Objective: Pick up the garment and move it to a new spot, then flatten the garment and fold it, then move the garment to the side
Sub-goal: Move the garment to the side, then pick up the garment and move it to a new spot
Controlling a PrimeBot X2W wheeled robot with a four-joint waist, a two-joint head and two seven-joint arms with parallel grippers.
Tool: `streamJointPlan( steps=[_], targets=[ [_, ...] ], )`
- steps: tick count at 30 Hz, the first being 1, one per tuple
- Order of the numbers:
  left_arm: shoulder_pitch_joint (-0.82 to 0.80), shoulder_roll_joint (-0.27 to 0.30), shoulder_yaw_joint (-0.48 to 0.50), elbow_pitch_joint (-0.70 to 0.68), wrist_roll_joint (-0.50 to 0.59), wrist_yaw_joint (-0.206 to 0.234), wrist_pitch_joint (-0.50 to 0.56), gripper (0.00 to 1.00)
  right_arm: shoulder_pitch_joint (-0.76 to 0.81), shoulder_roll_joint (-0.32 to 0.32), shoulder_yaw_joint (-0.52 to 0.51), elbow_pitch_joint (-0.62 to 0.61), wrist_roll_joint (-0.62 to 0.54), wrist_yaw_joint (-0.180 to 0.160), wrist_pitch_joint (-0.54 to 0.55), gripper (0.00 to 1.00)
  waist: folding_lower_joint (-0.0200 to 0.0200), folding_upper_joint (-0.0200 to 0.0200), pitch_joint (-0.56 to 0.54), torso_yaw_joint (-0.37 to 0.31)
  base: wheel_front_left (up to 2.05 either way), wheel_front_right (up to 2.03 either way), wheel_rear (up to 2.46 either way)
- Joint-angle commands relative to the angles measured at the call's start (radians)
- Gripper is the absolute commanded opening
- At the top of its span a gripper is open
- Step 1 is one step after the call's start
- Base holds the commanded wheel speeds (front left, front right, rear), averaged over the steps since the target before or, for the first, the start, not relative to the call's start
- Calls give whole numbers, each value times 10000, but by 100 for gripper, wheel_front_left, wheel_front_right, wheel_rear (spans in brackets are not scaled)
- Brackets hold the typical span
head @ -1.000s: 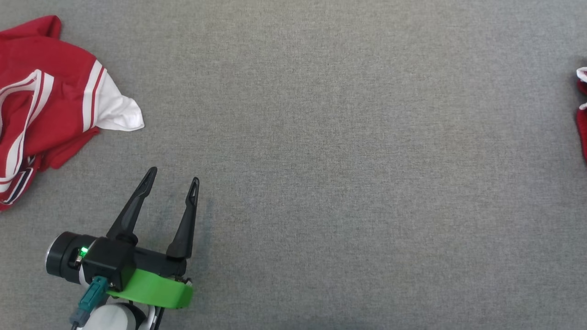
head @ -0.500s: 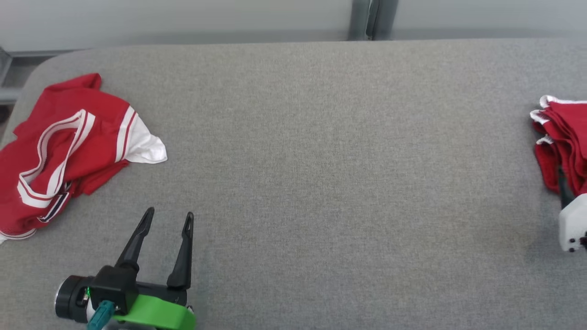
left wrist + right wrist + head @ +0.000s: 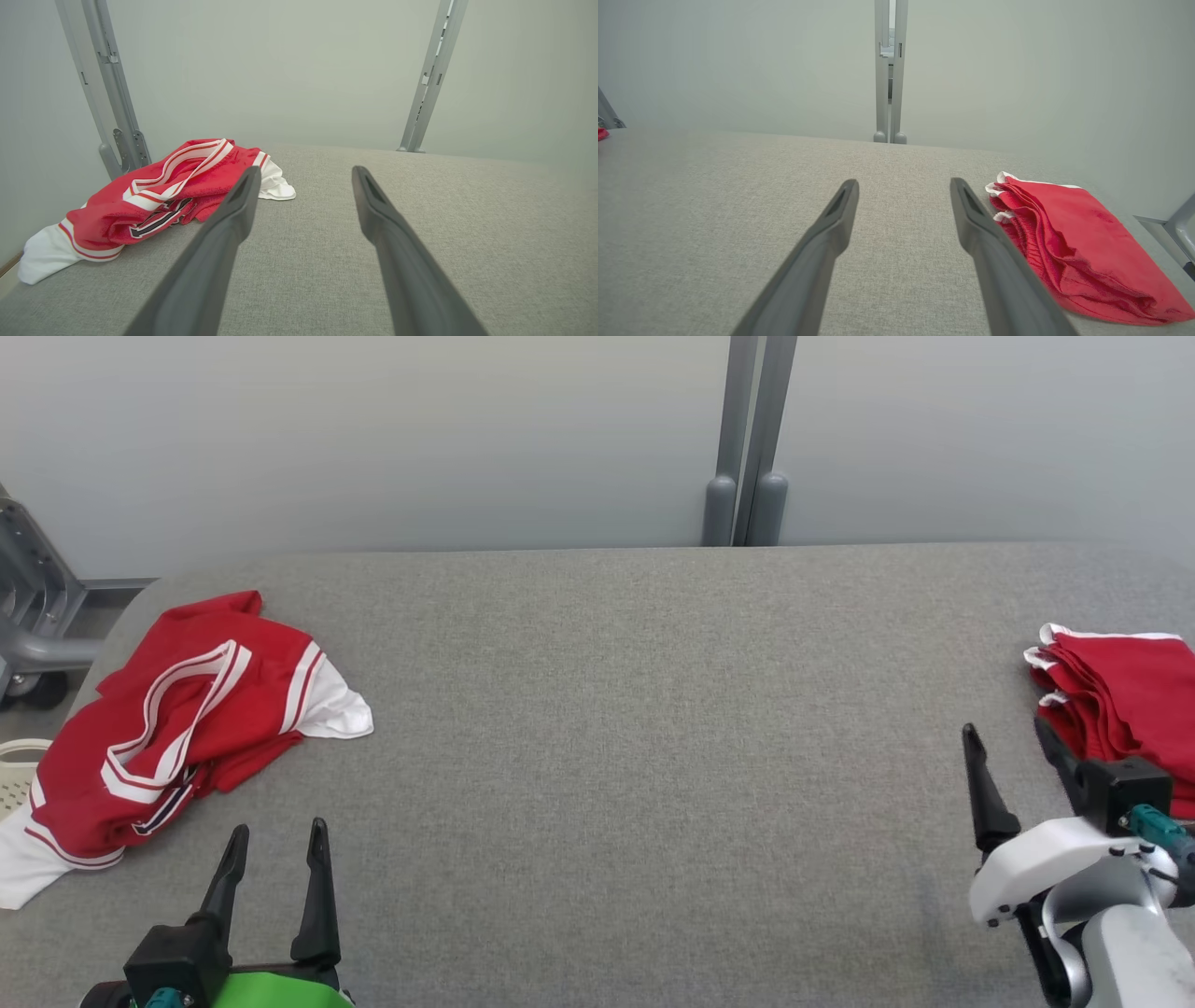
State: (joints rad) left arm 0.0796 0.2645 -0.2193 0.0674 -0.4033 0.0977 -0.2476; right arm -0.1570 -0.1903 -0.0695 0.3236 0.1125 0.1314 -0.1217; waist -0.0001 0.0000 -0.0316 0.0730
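Over table [image 3: 607,756], left pincer [image 3: 280,827] hovering spread near crumpled garment [image 3: 177,728]; right pincer [image 3: 1005,728] hovering spread beside folded red cloth [image 3: 1130,691].

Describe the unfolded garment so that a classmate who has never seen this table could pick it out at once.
Start at the grey table and go to its left end. There lies the red garment. Unlike the folded red pile at the right end, it is crumpled, with white stripes.
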Motion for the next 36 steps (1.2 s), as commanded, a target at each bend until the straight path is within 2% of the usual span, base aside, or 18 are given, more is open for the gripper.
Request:
streamJointPlan(
  steps=[1,4,6,12,23,36],
  targets=[
    [63,15,55,41,-70,34,-6,100,222,220,-11,-245,57,-14,-18,100,1,0,-241,78,0,0,0],
    [1,-67,94,284,-219,30,66,100,586,686,-175,-790,43,-14,-42,100,1,0,-367,128,0,0,0],
    [-106,-58,123,557,-366,-144,29,100,781,972,-236,-1011,113,-14,-73,100,1,0,-427,179,0,0,0],
    [-230,35,-124,1278,-179,-358,1,100,1404,1334,-408,-1348,333,-14,-299,100,1,0,-713,322,0,0,0],
    [85,365,-380,1923,-39,-851,-95,100,2505,1389,86,-1282,1225,-15,-528,100,1,0,-1147,225,0,0,0],
    [98,371,-166,2099,47,-1049,-172,100,2520,1390,225,-1068,1442,-13,-750,100,1,0,-1158,180,0,0,0]
  ],
)
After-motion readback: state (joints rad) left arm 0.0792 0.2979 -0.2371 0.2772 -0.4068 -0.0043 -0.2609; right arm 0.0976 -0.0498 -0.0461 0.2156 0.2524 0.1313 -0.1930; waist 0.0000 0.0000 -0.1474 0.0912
